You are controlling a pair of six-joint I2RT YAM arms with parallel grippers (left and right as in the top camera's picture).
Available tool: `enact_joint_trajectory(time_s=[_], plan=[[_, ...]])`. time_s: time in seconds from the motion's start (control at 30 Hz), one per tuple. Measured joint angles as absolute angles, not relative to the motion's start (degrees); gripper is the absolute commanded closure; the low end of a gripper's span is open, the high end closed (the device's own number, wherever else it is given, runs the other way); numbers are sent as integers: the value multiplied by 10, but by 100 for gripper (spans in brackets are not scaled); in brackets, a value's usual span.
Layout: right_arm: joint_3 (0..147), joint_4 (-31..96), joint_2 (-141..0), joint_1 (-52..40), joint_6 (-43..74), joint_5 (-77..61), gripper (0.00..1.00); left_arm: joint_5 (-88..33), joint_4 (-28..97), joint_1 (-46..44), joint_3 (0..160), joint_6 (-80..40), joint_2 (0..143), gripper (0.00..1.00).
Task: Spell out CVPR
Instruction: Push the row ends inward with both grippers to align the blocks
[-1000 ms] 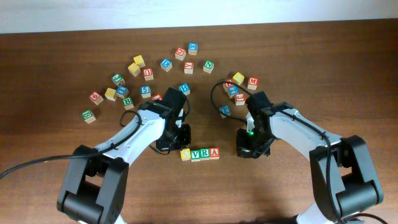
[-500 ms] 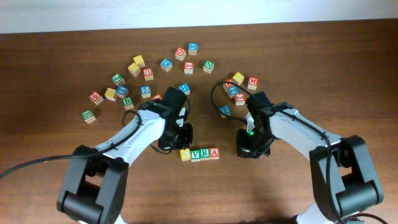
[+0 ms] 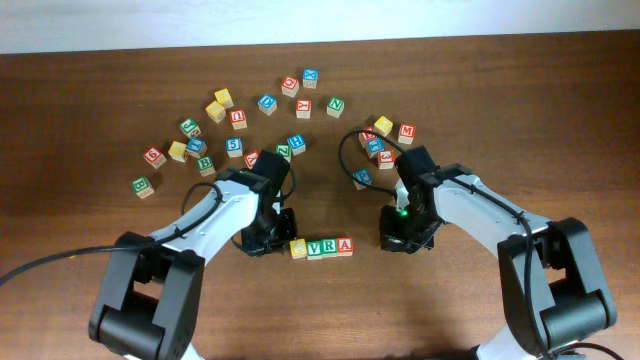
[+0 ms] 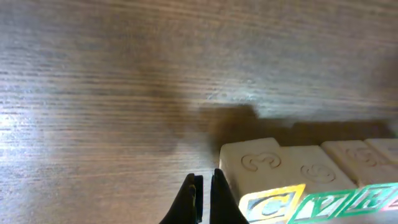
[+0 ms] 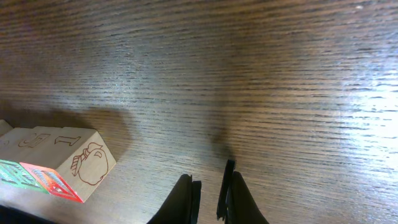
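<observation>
I'm holding my left gripper (image 4: 206,182) pinched together, empty, just beside yellow wooden C cube (image 3: 298,248) | my right gripper (image 5: 209,178) is sitting closed, empty, beyond the row's other end | C is heading a touching row: green wooden V cube (image 3: 314,247), green wooden R cube (image 3: 329,246), red wooden A cube (image 3: 345,245)

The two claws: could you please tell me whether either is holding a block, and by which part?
Nothing is held: the left claw is shut beside the yellow C cube, and the right claw is shut, empty.
</observation>
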State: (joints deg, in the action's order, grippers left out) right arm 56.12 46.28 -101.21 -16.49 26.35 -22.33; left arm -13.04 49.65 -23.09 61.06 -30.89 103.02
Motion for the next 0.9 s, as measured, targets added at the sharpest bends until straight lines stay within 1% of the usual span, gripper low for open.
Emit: enact_joint_trajectory(time_s=[0.27,0.53,0.67,0.8,0.9], plan=[[561,463,-1012,-165,263,-223,92,-130,472,-231,611,-308,1030,100],[561,463,-1012,-165,263,-223,92,-143,471,-231,611,-265,1030,100],[561,463,-1012,-165,263,-223,92,-111,491,-228,612,-265,1030,100],[561,461,-1012,-165,264,-223,92,-100,496,-221,672,-266,1030,100],[561,454,-1012,-165,270,-223,92,-98,470,-244,676,-268,1030,100]])
